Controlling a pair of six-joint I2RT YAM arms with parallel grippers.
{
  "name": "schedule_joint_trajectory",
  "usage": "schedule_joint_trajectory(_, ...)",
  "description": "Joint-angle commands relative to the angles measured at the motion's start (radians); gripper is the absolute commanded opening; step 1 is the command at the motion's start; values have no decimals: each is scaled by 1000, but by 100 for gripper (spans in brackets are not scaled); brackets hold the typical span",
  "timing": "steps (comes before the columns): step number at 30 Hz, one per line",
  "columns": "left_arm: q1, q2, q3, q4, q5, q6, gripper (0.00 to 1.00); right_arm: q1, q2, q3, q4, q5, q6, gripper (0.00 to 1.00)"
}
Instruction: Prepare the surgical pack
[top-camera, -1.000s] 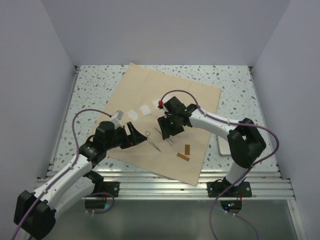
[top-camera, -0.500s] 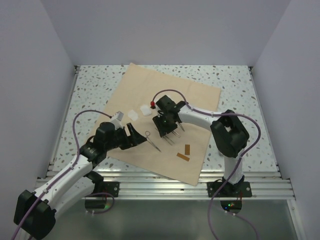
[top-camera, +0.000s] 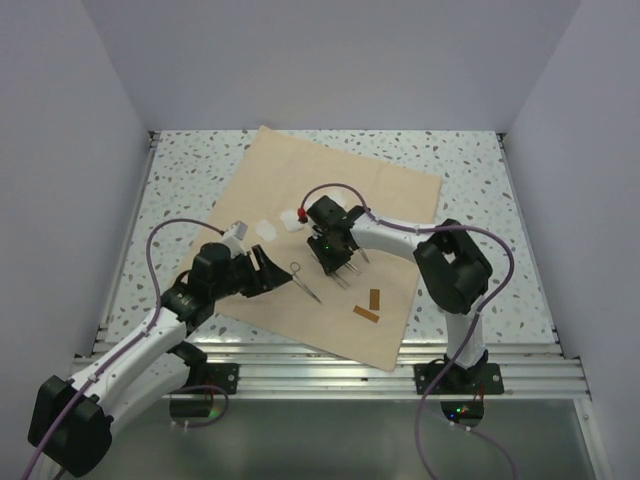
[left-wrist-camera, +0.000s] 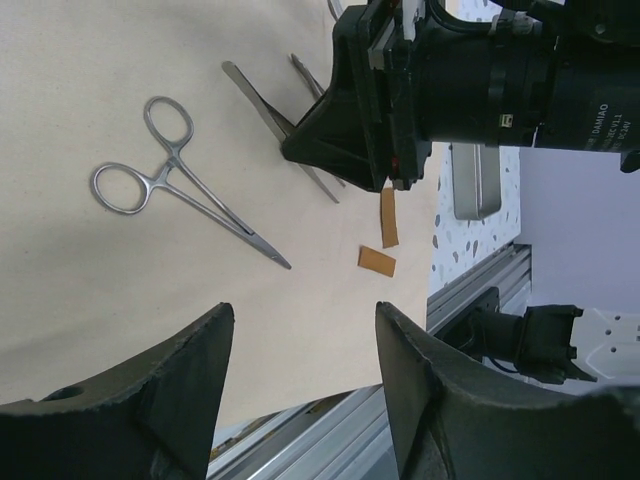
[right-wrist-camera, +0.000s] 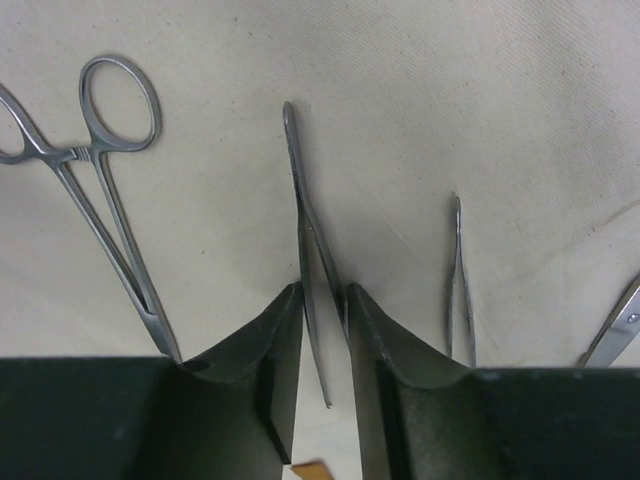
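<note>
The surgical pack (top-camera: 330, 180) was found spread flat as a wide sheet on the speckled counter (top-camera: 180, 170), set askew so that one corner reached towards the near rail. It was judged to have been opened out this way so that the instruments could be arranged on it before any wrapping. Its cloth was seen to be plain, matte, tan-beige and unmarked, lightly creased, and far larger than anything resting on it. The right claw (right-wrist-camera: 323, 300) was held down at the cloth near its middle, its fingers drawn in against both sides of a slim pair of tweezers (right-wrist-camera: 305, 210), which appeared to be pinched between them; how firmly could not be told. That hold was taken as a means of lifting or straightening the tweezers. A ring-handled clamp (right-wrist-camera: 100, 190) was seen just to one side of them and a thinner pair of tweezers (right-wrist-camera: 458, 290) to the other, all lying apart and roughly parallel, which suggested that an orderly row was intended. The left claw (left-wrist-camera: 302, 310) was held low over the near-left part of the sheet, fingers spread wide with nothing between them, pointed towards the clamp as though in readiness for it. White gauze squares (top-camera: 266, 230) were laid beyond the instruments, two small brown strips (top-camera: 368, 306) nearer the front, and a small metal tray (left-wrist-camera: 475, 185) off the cloth.
</note>
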Motion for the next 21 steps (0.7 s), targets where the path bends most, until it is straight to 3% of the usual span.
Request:
schedule_joint_trajectory(1,-5,-5,-1,65,-3,-23,62,6,4,24,7,24,-11,27)
schedule_joint_trajectory(2,-5,-5,0,66,-5,-22,60,6,1,24,10,26,-9,16)
schedule_joint_trajectory(5,-5,-4,0,86,4,-19,57,6,-33,20,9,32,-11,0)
schedule_joint_trajectory(8,-5,8,-8,185,38,-10,58,7,-108,0,-5,7,-11,0)
schedule_joint_trajectory(9,-5,24,-20,219,58,-11,66,6,-131,-11,-6,-14,-9,0)
schedule_joint_trajectory(12,-5,69,-72,434,176,-25,80,-2,-253,-87,33,-198,12,0)
schedule_joint_trajectory(13,-5,82,-87,490,225,-46,81,-3,-279,-135,46,-326,17,0)
schedule_joint_trajectory(21,-5,88,-199,841,290,-106,71,-78,-562,-429,280,-755,168,0)
